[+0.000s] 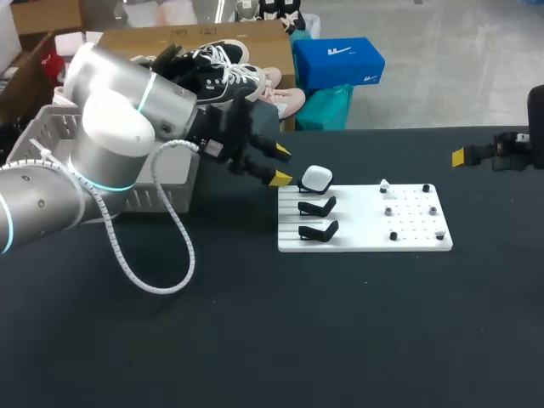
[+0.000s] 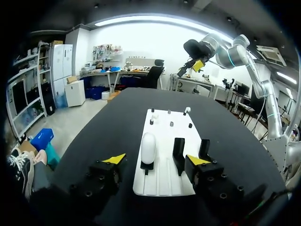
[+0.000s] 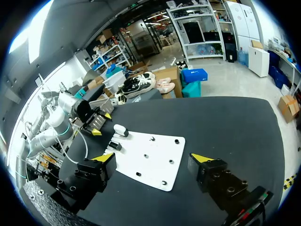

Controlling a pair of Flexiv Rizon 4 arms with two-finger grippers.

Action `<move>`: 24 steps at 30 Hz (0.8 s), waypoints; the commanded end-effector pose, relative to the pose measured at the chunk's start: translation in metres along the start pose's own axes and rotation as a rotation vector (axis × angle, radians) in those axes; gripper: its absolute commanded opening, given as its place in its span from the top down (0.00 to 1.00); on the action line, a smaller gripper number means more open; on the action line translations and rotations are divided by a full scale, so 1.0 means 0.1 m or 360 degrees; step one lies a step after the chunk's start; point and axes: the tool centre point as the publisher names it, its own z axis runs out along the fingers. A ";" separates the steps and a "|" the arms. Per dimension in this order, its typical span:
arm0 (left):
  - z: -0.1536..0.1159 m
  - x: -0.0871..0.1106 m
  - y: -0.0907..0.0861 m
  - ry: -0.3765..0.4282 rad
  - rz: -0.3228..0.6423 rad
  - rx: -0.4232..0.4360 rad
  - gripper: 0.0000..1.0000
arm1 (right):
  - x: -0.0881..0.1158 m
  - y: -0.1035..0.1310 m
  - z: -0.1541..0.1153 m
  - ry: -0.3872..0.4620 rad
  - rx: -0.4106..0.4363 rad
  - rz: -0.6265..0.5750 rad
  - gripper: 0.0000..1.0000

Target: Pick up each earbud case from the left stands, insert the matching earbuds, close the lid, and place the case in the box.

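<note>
left claw (image 2: 156, 160) spread, case (image 2: 148, 147) just ahead on stand (image 2: 147, 165); if pinched off-centre, case may be knocked loose.

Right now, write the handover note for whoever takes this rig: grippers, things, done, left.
Left gripper: open and empty, just short of the white case.
Right gripper: open and empty, over the table beyond the far end of the white board.
The case sits on one stand. The two other stands are empty, and their cases are not in sight.
Small pieces stand on the board's pegs, too small to identify.
The grey basket is behind the left arm, its inside mostly hidden.
Done: nothing yet for this case.
Left: grasp it, fit the earbuds, close it, box it.
</note>
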 end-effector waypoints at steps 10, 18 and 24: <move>0.28 0.04 0.00 -0.0006 0.0016 -0.0046 0.15 | 0.00 -0.01 0.00 0.0001 -0.0004 -0.0001 0.00; 0.37 0.07 0.10 -0.0011 0.0003 -0.0084 0.33 | 0.00 -0.01 0.00 0.0001 -0.0004 -0.0001 0.00; 0.40 0.08 0.14 -0.0023 -0.0013 -0.0102 0.46 | 0.00 -0.01 0.00 0.0001 -0.0004 -0.0001 0.00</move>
